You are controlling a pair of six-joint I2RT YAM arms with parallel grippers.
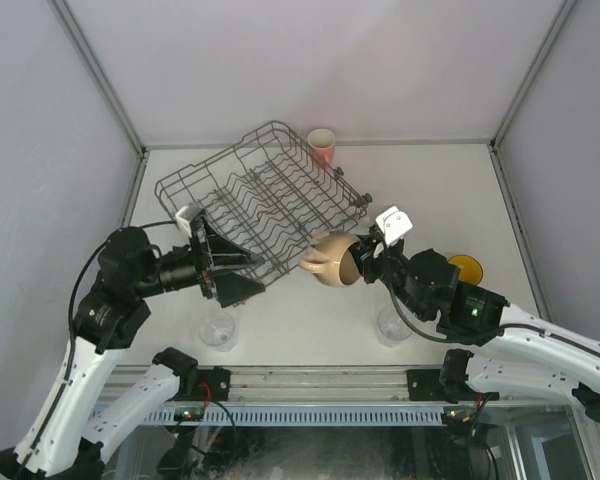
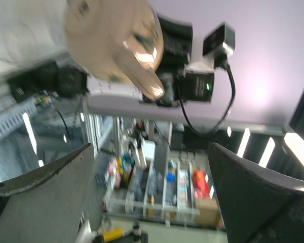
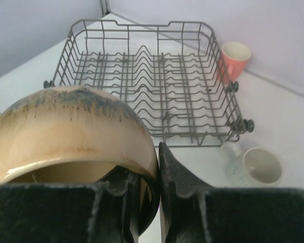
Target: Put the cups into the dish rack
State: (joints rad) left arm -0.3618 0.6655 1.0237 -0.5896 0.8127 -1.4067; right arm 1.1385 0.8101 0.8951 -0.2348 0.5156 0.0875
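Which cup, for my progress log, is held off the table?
The tan mug, its rim pinched by the right gripper; the pink cup and yellow mug sit on the table.

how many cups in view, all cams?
6. Pink tumbler behind the dark-grey wire dish rack; tan glazed mug in the right gripper; yellow mug beside the right arm; white mug by the rack's corner; two clear glass tumblers, one near each arm. More may be hidden.
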